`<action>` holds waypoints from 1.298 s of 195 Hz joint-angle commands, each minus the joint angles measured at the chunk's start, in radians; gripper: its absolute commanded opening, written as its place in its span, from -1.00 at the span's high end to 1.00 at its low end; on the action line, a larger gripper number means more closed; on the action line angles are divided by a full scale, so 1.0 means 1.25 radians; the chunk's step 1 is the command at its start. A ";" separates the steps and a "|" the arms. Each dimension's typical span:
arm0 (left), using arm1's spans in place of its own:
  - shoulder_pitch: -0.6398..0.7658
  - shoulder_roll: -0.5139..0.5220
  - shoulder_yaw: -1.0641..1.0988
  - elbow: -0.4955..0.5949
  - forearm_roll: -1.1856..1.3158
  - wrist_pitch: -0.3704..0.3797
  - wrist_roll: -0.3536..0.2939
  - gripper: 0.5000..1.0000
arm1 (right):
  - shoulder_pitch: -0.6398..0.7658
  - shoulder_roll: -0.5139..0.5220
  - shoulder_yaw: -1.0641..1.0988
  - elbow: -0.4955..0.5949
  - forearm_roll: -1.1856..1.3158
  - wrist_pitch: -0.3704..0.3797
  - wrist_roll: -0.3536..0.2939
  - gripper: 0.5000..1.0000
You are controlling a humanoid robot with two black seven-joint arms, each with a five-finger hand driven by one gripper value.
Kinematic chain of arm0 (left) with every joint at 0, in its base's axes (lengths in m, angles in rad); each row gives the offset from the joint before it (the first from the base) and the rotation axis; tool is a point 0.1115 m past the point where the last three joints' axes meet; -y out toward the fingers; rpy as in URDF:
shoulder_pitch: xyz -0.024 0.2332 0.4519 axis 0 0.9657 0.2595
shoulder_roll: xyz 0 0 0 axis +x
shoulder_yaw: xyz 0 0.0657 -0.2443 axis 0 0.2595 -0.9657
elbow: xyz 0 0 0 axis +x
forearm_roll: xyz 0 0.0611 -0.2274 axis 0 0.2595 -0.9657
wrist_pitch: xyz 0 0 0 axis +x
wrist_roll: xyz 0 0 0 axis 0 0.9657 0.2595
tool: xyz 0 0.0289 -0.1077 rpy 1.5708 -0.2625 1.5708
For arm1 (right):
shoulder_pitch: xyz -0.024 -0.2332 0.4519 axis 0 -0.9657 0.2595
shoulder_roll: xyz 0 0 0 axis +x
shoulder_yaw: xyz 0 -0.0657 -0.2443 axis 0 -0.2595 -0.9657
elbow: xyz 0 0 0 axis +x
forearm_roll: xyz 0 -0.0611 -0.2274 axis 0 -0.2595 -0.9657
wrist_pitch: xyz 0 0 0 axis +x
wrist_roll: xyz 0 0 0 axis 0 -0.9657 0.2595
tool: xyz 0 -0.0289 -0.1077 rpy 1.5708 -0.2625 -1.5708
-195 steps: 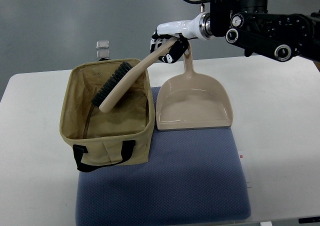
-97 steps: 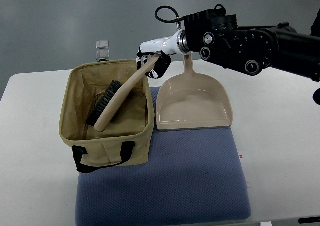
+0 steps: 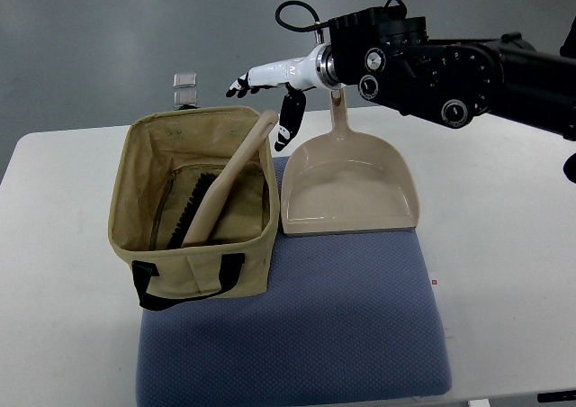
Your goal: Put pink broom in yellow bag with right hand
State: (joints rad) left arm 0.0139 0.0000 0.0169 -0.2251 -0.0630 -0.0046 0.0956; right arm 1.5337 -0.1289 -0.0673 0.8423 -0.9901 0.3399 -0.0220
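The pinkish-beige broom (image 3: 220, 191) lies inside the yellow fabric bag (image 3: 193, 258), bristles down toward the bag's floor. Its handle leans up against the bag's back right rim. My right hand (image 3: 265, 87) hovers just above and behind that rim, fingers spread and holding nothing. One finger hangs down close to the handle's tip. The right arm (image 3: 432, 51) reaches in from the upper right. The left arm does not show.
A matching beige dustpan (image 3: 349, 186) lies right of the bag on a blue cushion (image 3: 297, 335) that rests on the white table (image 3: 504, 245). Two small clear cubes (image 3: 185, 87) sit behind the bag near the table's far edge.
My right hand lowered the broom into the bag and let go of it. The broom dropped deeper, and the hand's fingers spread open above the rim.
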 commanded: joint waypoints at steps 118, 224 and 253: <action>0.000 0.000 0.001 0.000 0.000 0.000 0.001 -1.00 | -0.356 -0.206 0.773 -0.023 0.365 -0.118 0.016 -0.72; 0.000 0.000 0.001 0.000 0.000 0.001 0.001 -1.00 | -0.669 0.083 1.120 -0.025 0.561 -0.196 0.211 -0.72; 0.000 0.000 0.001 0.000 0.000 0.001 0.001 -1.00 | -0.682 0.097 1.123 -0.025 0.561 -0.192 0.211 -0.72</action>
State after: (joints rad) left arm 0.0141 0.0000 0.0184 -0.2255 -0.0629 -0.0030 0.0967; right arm 0.6933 -0.0178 1.3315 0.8100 -0.2879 0.0956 0.2424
